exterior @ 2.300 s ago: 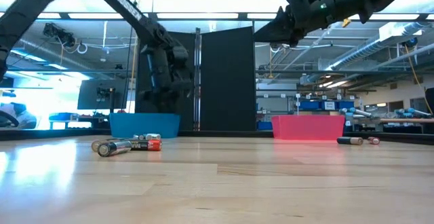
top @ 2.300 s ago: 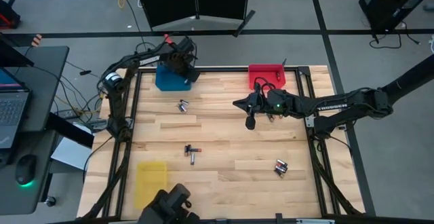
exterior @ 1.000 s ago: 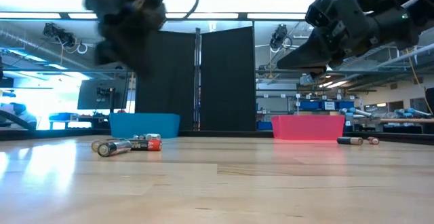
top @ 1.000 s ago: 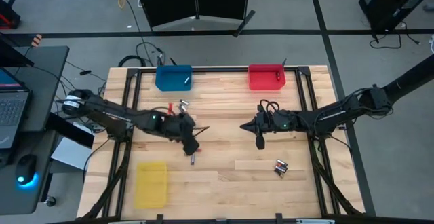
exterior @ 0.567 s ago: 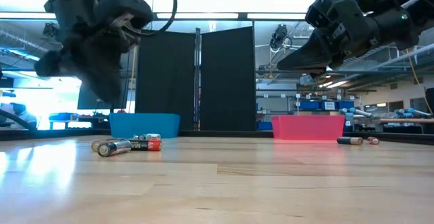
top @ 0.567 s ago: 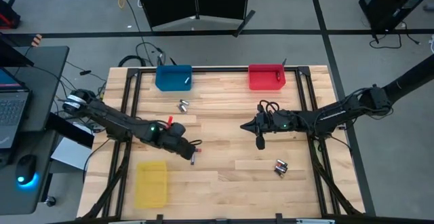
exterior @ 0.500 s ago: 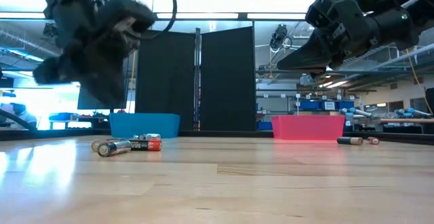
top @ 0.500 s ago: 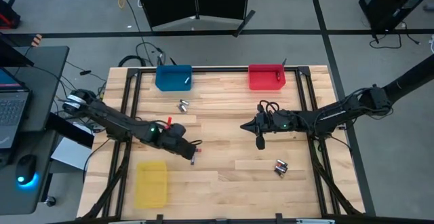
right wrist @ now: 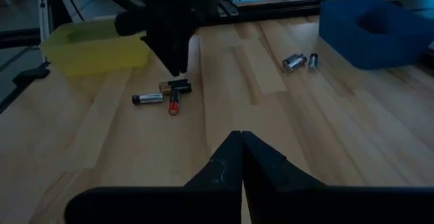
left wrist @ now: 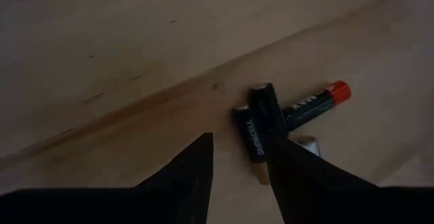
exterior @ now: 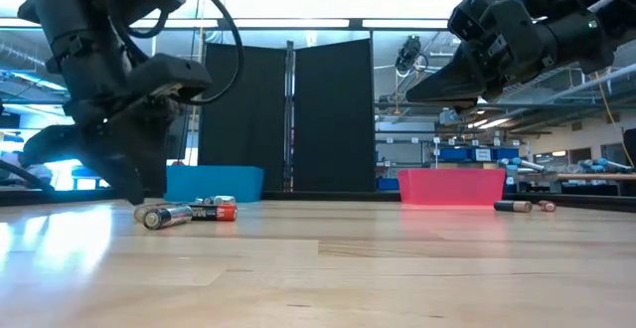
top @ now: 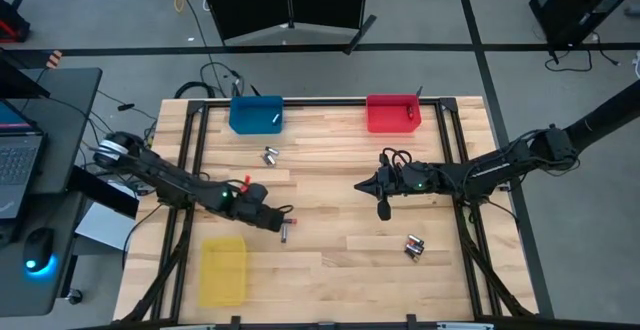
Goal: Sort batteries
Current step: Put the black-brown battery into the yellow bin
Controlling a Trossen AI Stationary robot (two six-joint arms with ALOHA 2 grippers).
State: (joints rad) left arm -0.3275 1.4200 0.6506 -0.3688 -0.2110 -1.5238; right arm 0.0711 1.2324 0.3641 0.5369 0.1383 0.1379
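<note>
Batteries lay in four loose groups on the wooden tabletop (top: 330, 260). Left of centre in the high view was a cluster of four cells (top: 285, 228); the left wrist view resolved them as two black cells (left wrist: 256, 125) side by side, a red-tipped cell (left wrist: 313, 103) just beside them and a silver one partly hidden. Three silver cells (top: 269, 155) lay higher up, below the blue bin (top: 255, 113). Another small group (top: 413, 246) lay at lower right, and a few cells (top: 398, 173) lay beside the right arm near centre right; the low view showed them at its right edge (exterior: 524, 206).

The left tool (top: 274, 218) was at the left-centre cluster, low over the tabletop, its fingers (left wrist: 193, 176) apart, their tips just short of the black cells and holding nothing. The right tool (top: 382, 207) hung above the tabletop at centre right, its fingers (right wrist: 239, 157) pressed together with nothing between them.

A red bin (top: 392, 113) stood at upper right centre and a yellow bin (top: 222, 270) at lower left.
</note>
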